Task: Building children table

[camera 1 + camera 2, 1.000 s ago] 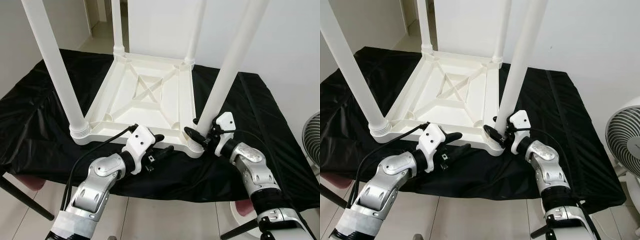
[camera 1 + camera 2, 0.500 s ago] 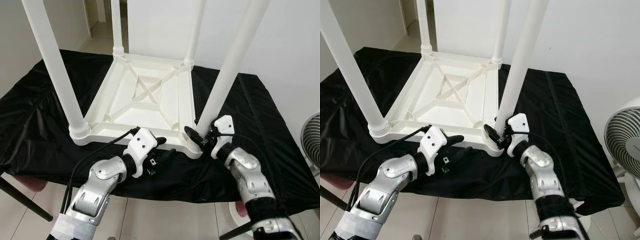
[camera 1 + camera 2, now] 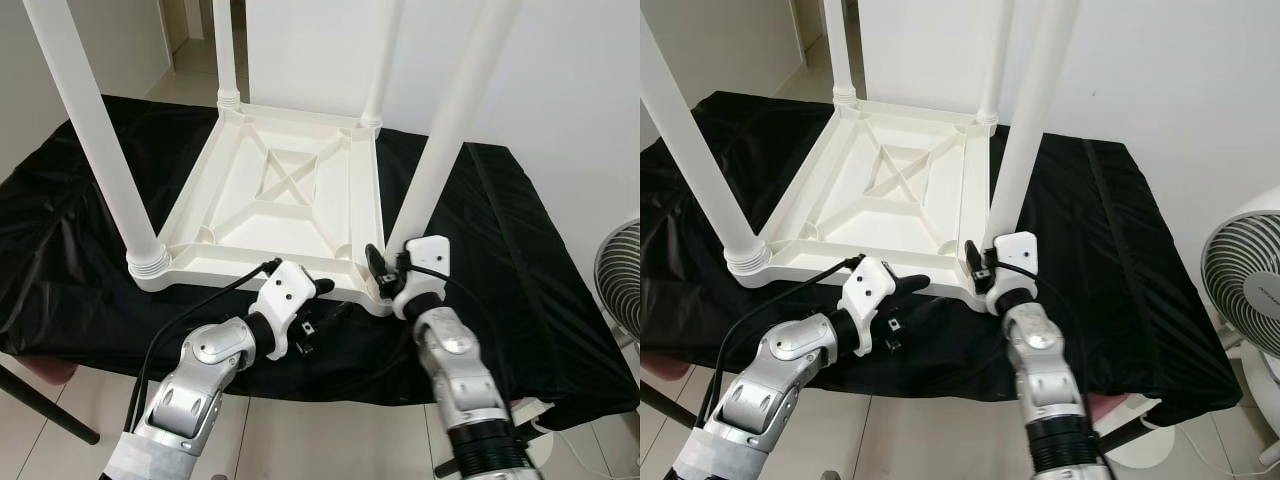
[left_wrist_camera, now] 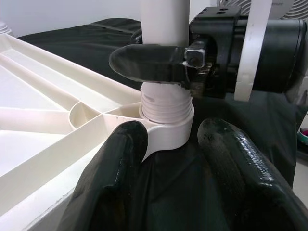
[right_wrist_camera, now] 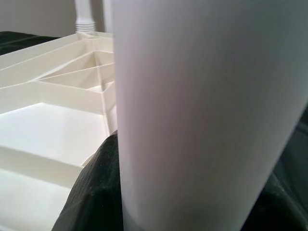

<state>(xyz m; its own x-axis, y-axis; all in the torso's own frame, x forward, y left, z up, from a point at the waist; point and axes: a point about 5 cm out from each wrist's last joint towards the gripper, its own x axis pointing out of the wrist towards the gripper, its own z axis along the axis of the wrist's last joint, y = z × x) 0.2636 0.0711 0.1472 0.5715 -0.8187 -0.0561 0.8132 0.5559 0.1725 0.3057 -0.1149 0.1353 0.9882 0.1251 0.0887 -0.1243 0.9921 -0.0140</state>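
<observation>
The white plastic children's table [image 3: 290, 195] lies upside down on a black cloth [image 3: 520, 240], its four white legs pointing up. The right gripper [image 3: 378, 268] is clamped around the near right leg [image 3: 440, 150] just above its threaded base, where the leg screws into the corner socket [image 4: 166, 130]; in the left wrist view one black finger [image 4: 144, 62] wraps across the front of that leg. Compared with a second ago, the right arm has swung in under the leg: its forearm then angled out to the right, and it now runs nearly straight up toward the corner, with the wrist housing turned to face more forward.

The left gripper [image 3: 325, 300] sits low at the table's near edge, just left of the same corner, much as before. Its two fingers [image 4: 110, 178] stand moderately apart and grip nothing: one lies against the tabletop rim, the other over the cloth.

The head camera has shifted slightly, so the table sits a little further left in view. A white fan [image 3: 1245, 290] stands on the floor to the right.
</observation>
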